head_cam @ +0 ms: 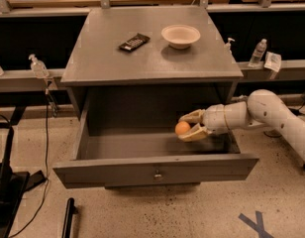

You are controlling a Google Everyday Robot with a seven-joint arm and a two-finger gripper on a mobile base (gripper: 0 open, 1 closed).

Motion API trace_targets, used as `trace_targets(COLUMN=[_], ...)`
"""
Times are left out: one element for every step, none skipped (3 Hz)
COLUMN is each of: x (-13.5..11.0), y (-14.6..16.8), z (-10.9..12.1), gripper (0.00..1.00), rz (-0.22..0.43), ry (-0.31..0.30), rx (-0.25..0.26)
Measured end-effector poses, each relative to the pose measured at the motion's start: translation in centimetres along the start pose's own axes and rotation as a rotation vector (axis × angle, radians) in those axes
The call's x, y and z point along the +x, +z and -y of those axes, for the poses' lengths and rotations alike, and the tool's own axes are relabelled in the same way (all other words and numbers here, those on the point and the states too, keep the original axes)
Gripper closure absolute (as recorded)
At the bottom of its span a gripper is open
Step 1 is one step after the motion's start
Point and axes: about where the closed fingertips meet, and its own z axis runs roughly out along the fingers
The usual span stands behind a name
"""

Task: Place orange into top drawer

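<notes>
The orange (182, 128) is a small round orange fruit held between the two beige fingers of my gripper (188, 125). The gripper is shut on it and hangs inside the open top drawer (152, 168), over the right part of the drawer's floor. My white arm reaches in from the right, over the drawer's right side wall. The drawer is pulled far out; its grey front panel carries a small round metal knob (156, 173) at centre.
On the grey cabinet top (93, 58) lie a dark flat packet (134, 42) and a beige bowl (180, 35). Bottles stand on side shelves at left (37, 66) and right (257, 52). Dark equipment and cables stand on the floor at left.
</notes>
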Motion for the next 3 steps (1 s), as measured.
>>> trace_targets(x=[1.1, 2.7, 3.3], y=[0.4, 0.8, 1.0], z=[-0.3, -0.5, -0.6], gripper=[1.0, 0.98, 0.68], rz=[-0.019, -0.054, -0.099], ry=[0.012, 0.028, 0.036], rx=[-0.01, 0.002, 0.014])
